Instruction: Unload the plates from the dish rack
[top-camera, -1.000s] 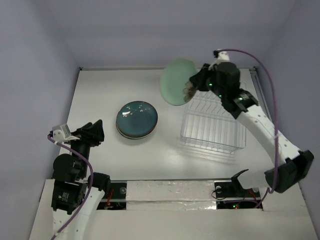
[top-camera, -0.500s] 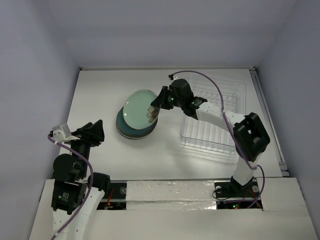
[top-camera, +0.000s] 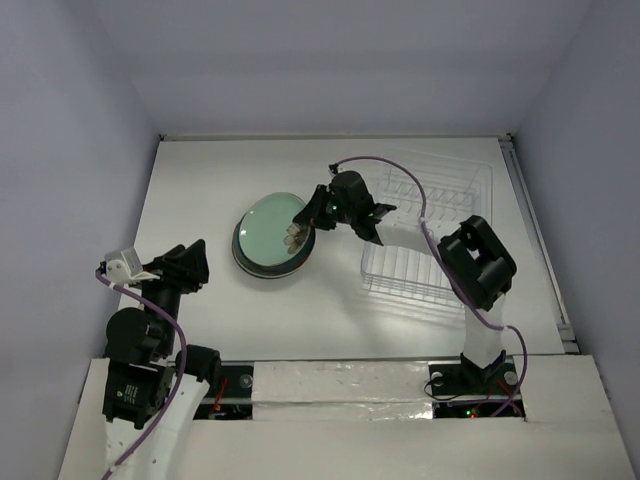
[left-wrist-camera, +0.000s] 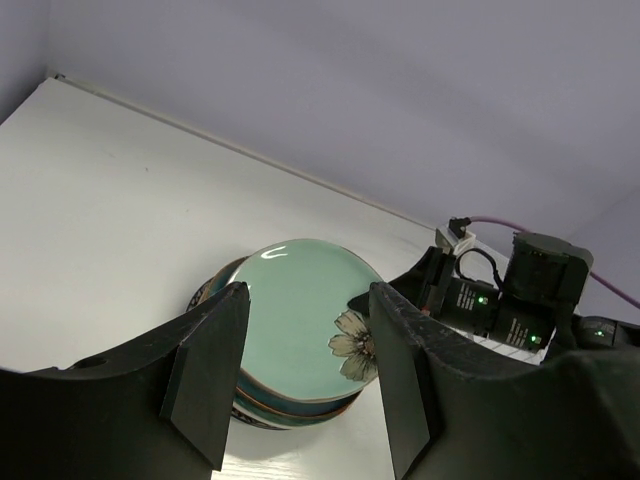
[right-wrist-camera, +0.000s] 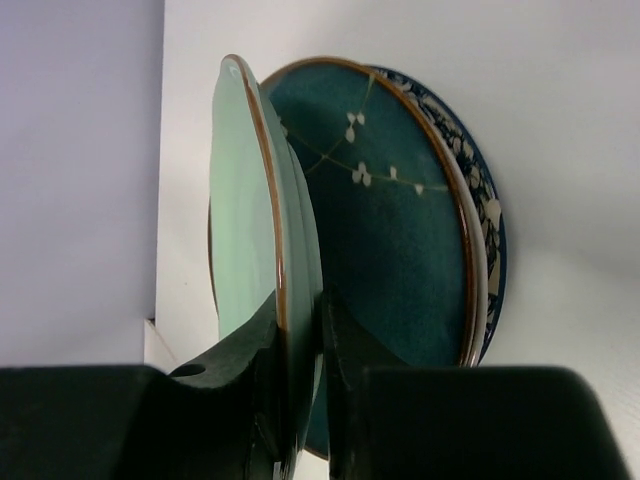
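A: Dish rack (top-camera: 455, 188): no plates seen in it. Just left of it, stack (top-camera: 248, 262), dark teal plate (right-wrist-camera: 400, 230) uppermost.

B: Mint plate (top-camera: 266, 226) tilted over that stack, rim pinched by right gripper (top-camera: 298, 233); not yet released, likely the last one. Left gripper (left-wrist-camera: 305, 300), farther left of rack, half open, empty.

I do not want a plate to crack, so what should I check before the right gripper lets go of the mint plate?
1. Right gripper clamped on the rim of the mint plate: ok.
2. Mint plate above the dark teal plate: ok.
3. Mint plate lying flat: not ok, it is tilted, with a gap to the dark teal plate.
4. Its lower edge resting on the dark teal plate: cannot tell, that part is hidden.
5. Left gripper away from both plates: ok, open and apart.
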